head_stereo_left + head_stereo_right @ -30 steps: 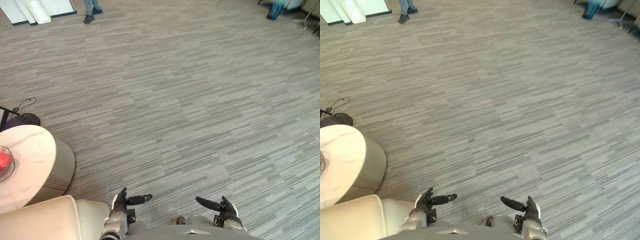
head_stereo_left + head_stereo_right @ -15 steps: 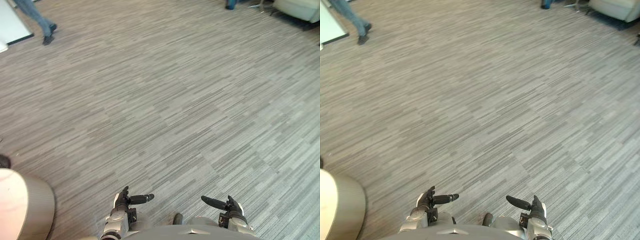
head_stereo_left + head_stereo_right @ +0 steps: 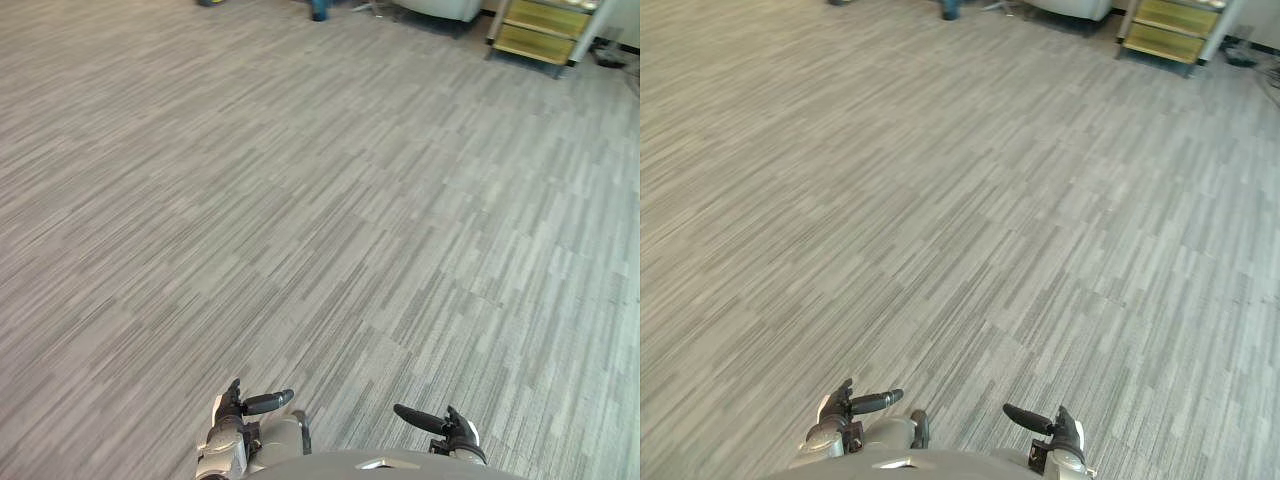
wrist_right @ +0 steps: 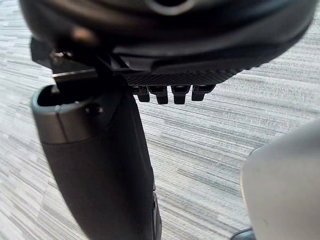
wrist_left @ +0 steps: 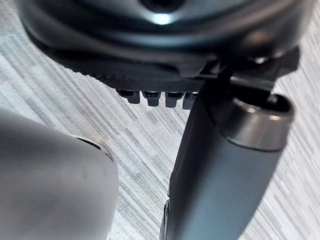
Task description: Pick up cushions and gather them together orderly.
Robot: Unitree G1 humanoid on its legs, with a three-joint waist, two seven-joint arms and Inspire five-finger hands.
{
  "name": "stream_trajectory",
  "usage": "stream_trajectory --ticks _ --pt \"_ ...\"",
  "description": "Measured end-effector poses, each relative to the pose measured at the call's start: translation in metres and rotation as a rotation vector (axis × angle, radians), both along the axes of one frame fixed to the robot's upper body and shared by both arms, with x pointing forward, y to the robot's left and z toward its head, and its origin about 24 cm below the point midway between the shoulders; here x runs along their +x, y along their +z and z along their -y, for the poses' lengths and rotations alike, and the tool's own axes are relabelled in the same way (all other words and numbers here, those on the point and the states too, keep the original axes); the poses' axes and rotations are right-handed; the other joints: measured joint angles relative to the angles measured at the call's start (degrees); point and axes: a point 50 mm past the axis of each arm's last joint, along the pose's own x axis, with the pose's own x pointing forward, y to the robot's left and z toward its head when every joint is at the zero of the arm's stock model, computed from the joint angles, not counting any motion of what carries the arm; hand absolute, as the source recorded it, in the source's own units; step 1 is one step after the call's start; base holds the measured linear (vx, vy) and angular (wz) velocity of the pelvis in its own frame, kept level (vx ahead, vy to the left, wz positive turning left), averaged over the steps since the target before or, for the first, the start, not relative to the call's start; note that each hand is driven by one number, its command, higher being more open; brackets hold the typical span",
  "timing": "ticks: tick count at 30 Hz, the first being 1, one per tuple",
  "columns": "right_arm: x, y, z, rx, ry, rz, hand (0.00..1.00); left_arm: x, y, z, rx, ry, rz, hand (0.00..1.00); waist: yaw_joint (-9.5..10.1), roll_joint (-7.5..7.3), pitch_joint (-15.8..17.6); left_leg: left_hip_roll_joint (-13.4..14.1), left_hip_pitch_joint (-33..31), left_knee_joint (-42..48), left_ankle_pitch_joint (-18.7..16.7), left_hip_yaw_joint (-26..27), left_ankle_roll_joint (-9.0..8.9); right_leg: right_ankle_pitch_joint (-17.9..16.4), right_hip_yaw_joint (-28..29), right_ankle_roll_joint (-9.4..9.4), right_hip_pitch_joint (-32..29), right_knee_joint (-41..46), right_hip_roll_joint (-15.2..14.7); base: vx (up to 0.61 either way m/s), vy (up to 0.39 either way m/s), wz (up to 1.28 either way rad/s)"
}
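- While it hung low and closest to the camera, the left hand (image 3: 238, 408) was loose and open, with its thumb sticking out toward the middle and nothing in it.
- Just across from it, the right hand (image 3: 452, 428) was loose and open too. Its thumb pointed back at the other thumb, and it held nothing.
- The two hands were apart and did not touch.
- From the left wrist camera, the fingers (image 5: 150, 95) looked straight, and the stripy floor showed past them.
- Grey carpet (image 3: 300, 200) with thin stripes spread from the hands to the far end of the room.
- Far off on the right stood a low yellow cabinet (image 3: 540, 30).
- Just left of it sat part of a pale soft seat (image 3: 440, 8).
- Further left was a small dark blue thing (image 3: 318, 10), too far away to tell what it was.
- Where the cushions were, I could not tell.
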Motion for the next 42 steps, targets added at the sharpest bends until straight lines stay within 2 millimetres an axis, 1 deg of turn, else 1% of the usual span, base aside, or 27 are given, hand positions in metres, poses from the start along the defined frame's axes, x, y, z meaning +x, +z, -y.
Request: stream_trajectory --ticks 1,2,4,6,7,8,10,12,15,17,18,21,23,24,25,26,27,29,30,31,33,35,36,37,38,39,42 --pt "0.005 0.002 -0.001 0.0 0.009 0.012 1.0 -0.005 -0.003 -0.002 0.006 -0.005 -0.026 1.0 -0.58 -0.66 0.52 0.48 2.25 -1.12 0.23 0.97 -1.26 7.95 0.48 -0.94 -1.82 -10.61 1.89 0.52 -0.256 -0.23" --pt "0.003 0.001 -0.001 0.002 0.007 0.005 1.0 -0.007 -0.003 -0.005 0.014 -0.01 -0.04 1.0 -0.95 -0.81 0.64 0.48 3.3 -1.24 0.35 0.87 -2.49 13.54 0.54 -5.51 -1.28 -11.51 2.34 0.54 -0.287 -0.34" --pt "0.008 0.003 0.008 -0.026 0.014 0.008 1.0 -0.004 -0.005 0.012 -0.025 -0.033 -0.043 1.0 -0.89 1.59 0.88 4.87 1.33 5.79 3.6 -1.17 -6.71 9.5 0.45 -8.14 0.08 -11.26 5.91 0.64 -0.41 -0.29" --pt "0.006 0.003 0.01 -0.027 0.004 -0.001 1.0 0.001 -0.004 0.015 -0.027 -0.046 -0.032 1.0 -1.16 2.3 1.54 6.4 -1.9 13.79 7.0 -3.69 -6.11 8.85 0.46 -8.55 2.77 -13.69 7.22 0.63 -0.432 -0.04" --pt "0.001 0.0 0.008 -0.015 -0.02 -0.019 1.0 0.005 -0.001 0.013 -0.029 -0.015 -0.003 1.0 -1.17 2.61 2.67 9.05 -8.52 33.35 9.71 -8.72 -5.57 8.82 0.83 -8.61 10.53 -19.68 9.41 0.64 -0.422 -0.05" --pt "-0.003 -0.001 0.005 -0.015 -0.018 -0.029 1.0 0.008 0.002 0.008 -0.027 0.031 0.03 1.0 -0.97 2.22 3.83 10.59 -12.7 47.2 9.01 -9.94 -5.59 8.84 1.36 -8.57 17.35 -23.43 10.71 0.41 -0.266 -0.07" --pt "-0.007 -0.003 0.001 -0.012 -0.013 -0.033 1.0 0.011 0.006 0.004 -0.016 0.045 0.068 1.0 -0.23 1.17 3.86 10.77 -18.45 54.73 7.16 -9.49 -6.77 8.83 2.3 -8.56 23.14 -27.72 11.54 0.42 -0.251 -0.23" --pt "-0.005 -0.002 0.0 -0.012 -0.009 -0.028 1.0 0.017 0.011 0.004 -0.015 0.045 0.114 1.0 0.58 0.99 3.65 10.02 -24.84 53.6 5.31 -7.55 -6.45 8.81 3.96 -8.28 26.91 -32.45 12.35 0.44 -0.224 -0.42" --pt "-0.001 -0.002 -0.003 0.005 -0.017 -0.029 1.0 0.023 0.015 0.003 -0.014 0.049 0.147 1.0 2.19 0.77 4.38 4.23 -31.71 32.51 2.43 -4.52 -5.25 8.37 6.88 -7.03 32.25 -36.77 12.38 0.38 -0.095 -0.44" --pt "-0.002 -0.003 -0.003 0.005 -0.017 -0.033 1.0 0.021 0.014 0.0 -0.019 0.083 0.141 1.0 2.62 0.57 5.0 -2.19 -32.46 7.48 9.2 -5.44 -4.91 7.37 9.46 -5.31 36.93 -40.13 12.02 0.48 -0.013 -0.52" --pt "-0.003 -0.003 -0.003 0.005 -0.017 -0.036 1.0 0.021 0.014 0.0 -0.024 0.091 0.143 1.0 2.84 0.66 5.02 -2.89 -32.77 5.31 10.57 -5.53 -4.89 7.1 9.95 -4.87 37.47 -40.57 12.09 0.56 0.013 -0.61" --pt "-0.013 -0.007 -0.004 0.01 -0.018 -0.07 1.0 0.023 0.014 -0.003 -0.028 0.104 0.145 1.0 4.44 -1.04 4.25 -6.41 -33.18 3.25 22.13 -8.23 1.98 5.68 13.4 -2.51 40.81 -41.6 10.15 0.62 0.024 -0.5" --pt "-0.017 -0.01 -0.008 0.023 -0.02 -0.089 1.0 0.028 0.017 -0.01 -0.011 0.096 0.157 1.0 3.73 -3.62 4.19 -6.93 -34.24 8.72 20.79 -7.69 2.59 5.53 14.64 -1.08 40.23 -38.61 7.54 0.6 0.003 -0.11" --pt "-0.017 -0.011 -0.013 0.036 -0.013 -0.094 1.0 0.03 0.02 -0.017 -0.012 0.143 0.177 1.0 4.56 -2.59 4.28 -2.78 -38.59 24.34 14.51 -4.39 6.82 8.33 16.04 2.06 39.15 -31.52 9.03 0.49 0.042 -0.14" --pt "-0.024 -0.013 -0.016 0.046 -0.017 -0.112 1.0 0.03 0.02 -0.02 -0.005 0.138 0.176 1.0 4.39 -3.52 3.87 -3.75 -38.77 26.6 12.06 -4.13 5.55 8.35 15.46 2.19 37.98 -25.75 8.42 0.6 0.107 -0.06" --pt "-0.033 -0.015 -0.013 0.052 -0.043 -0.138 1.0 0.021 0.015 -0.017 0.001 0.106 0.138 1.0 3.75 -3.94 2.59 -6.17 -33.99 20.59 9.83 -3.43 7.43 9.64 14.32 2.96 33.52 -10.25 6.56 0.56 0.147 0.19" --pt "-0.032 -0.015 -0.013 0.049 -0.034 -0.133 1.0 0.018 0.013 -0.016 0.006 0.083 0.122 1.0 3.45 -4.55 2.01 -6.93 -30.73 18.63 6.11 -3.88 3.34 13.3 13.44 3.55 29.61 0.67 4.97 0.55 0.124 0.27" --pt "-0.022 -0.012 -0.009 0.032 -0.011 -0.103 1.0 0.019 0.011 -0.018 0.015 0.053 0.091 1.0 2.62 -5.79 2.58 -8.85 -26.09 18.33 2.45 -4.61 3.56 11.94 10.26 1.05 22.02 17.27 -1.2 0.59 -0.01 0.2" --pt "-0.016 -0.008 -0.003 0.013 -0.001 -0.076 1.0 0.013 0.007 -0.012 0.008 0.04 0.058 1.0 1.8 -3.81 3.65 -8.04 -20.06 16.81 -0.39 -5.51 2.61 8.5 5.48 -3.13 17.13 22.13 -5.02 0.77 -0.119 -0.07" --pt "-0.011 -0.005 0.003 0.001 -0.005 -0.048 1.0 0.011 0.006 -0.01 0.003 0.038 0.051 1.0 1.65 -2.58 3.95 -7.14 -15.8 14.52 -1.46 -5.71 1.62 6.24 4.14 -2.97 13.2 21.8 -5.49 0.58 -0.12 -0.08" --pt "0.0 0.002 0.011 -0.033 0.013 0.004 1.0 0.008 0.004 -0.007 0.006 0.008 0.034 1.0 0.68 -0.6 4.84 -4.91 -9.16 10.79 -2.09 -6.77 0.27 3.07 2.89 -2.56 6.87 14.18 -4.06 0.53 -0.166 0.15" --pt "0.003 0.003 0.013 -0.042 0.018 0.016 1.0 0.008 0.004 -0.005 0.005 0.0 0.033 1.0 0.29 -0.72 4.89 -3.77 -6.82 9.48 -2.17 -7.25 0.15 3.36 2.95 -2.11 3.66 6.64 -2.98 0.58 -0.294 0.51" --pt "0.002 0.003 0.015 -0.045 0.019 0.014 1.0 0.007 0.004 -0.004 0.003 -0.007 0.03 1.0 -0.51 -1.84 4.71 -2.24 -3.57 7.65 -3.39 -9.08 -2.5 9.34 4.42 0.1 0.39 -7.85 -1.26 0.68 -0.377 0.73" --pt "0.001 0.003 0.015 -0.044 0.018 0.011 1.0 0.006 0.003 -0.005 0.005 -0.007 0.027 1.0 -0.73 -1.96 4.8 -1.98 -2.92 7.44 -3.94 -9.47 -3.47 12.66 4.59 -0.61 0.43 -8.29 -0.94 0.73 -0.401 0.67" --pt "-0.004 0.002 0.02 -0.054 0.016 -0.018 1.0 0.001 0.0 0.001 -0.014 -0.021 0.004 1.0 -0.22 0.1 4.4 0.8 -1.49 6.27 -4.38 -11.71 -4.88 11.37 3.53 -4.49 2.02 -7.62 2.22 0.95 -0.536 0.31" --pt "-0.006 0.002 0.022 -0.062 0.008 -0.021 1.0 0.005 0.002 0.003 -0.009 -0.058 0.018 1.0 -0.23 -0.06 4.56 0.83 -2.13 7.35 -1.6 -12.86 -4.78 9.57 5.14 -5.99 2.18 -6.08 2.94 0.81 -0.446 0.4" --pt "-0.026 -0.004 0.02 -0.044 -0.03 -0.076 1.0 0.009 0.004 0.006 -0.014 -0.063 0.039 1.0 -1.36 0.23 4.64 3.5 -6.9 27.32 3.92 -14.9 -5.85 5.39 2.89 -6.58 11.54 -10.51 4.48 0.53 -0.369 0.61"
